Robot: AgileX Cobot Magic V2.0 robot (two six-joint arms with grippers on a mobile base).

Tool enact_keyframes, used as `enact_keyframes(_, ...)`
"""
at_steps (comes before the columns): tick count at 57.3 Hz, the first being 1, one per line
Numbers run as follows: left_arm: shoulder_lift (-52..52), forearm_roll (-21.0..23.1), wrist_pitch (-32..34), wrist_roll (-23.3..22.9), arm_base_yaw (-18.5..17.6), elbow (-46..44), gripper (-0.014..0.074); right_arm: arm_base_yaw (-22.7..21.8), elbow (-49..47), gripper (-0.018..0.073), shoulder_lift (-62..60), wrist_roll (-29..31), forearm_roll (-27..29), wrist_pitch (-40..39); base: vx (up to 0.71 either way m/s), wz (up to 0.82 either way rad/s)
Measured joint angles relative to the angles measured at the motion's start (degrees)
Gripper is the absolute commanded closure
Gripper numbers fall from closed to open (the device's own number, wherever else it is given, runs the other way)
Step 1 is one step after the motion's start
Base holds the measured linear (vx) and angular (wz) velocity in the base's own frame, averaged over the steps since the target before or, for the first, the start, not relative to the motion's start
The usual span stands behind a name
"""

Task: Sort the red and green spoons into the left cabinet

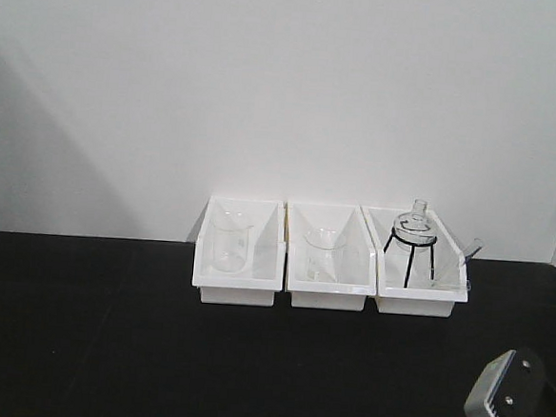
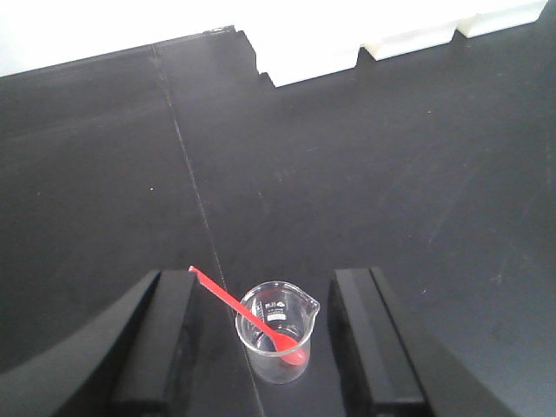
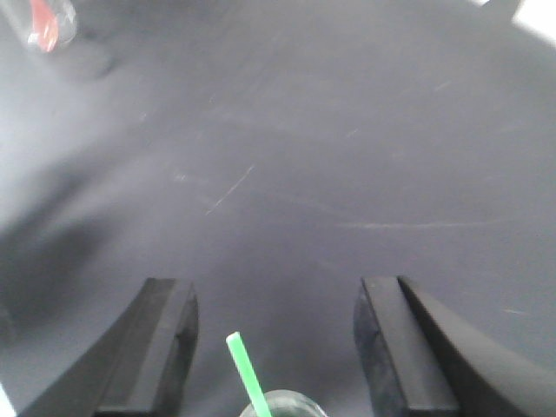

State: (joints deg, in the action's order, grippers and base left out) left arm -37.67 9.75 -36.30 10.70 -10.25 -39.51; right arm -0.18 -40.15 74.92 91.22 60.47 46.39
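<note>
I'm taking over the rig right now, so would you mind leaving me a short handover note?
Left claw: open, empty; a small beaker holding the red spoon, bowl down, shows between its fingers.
Right claw: open, empty; the green spoon stands handle-up in a glass at the bottom edge of its view.
The left cabinet is in no view.
Done: nothing yet; neither spoon is grasped.
Left to do: pick up each spoon and place both in the left cabinet.

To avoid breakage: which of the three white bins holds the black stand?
The rightmost bin; its stand carries a flask. The left bin and middle bin hold only beakers.
</note>
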Motion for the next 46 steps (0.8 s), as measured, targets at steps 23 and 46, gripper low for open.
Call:
enact_keyframes(23,0.00,-0.05,-0.82,0.00,0.00,0.00,0.0122,0.00,0.00,0.0145,6.08,7.51,0.92,2.96,0.00,0.00)
enact_keyframes(46,0.00,-0.05,-1.43,0.00,0.00,0.00,0.0122,0.00,0.00,0.0145,11.18,7.55,-0.09,2.57,0.00,0.00)
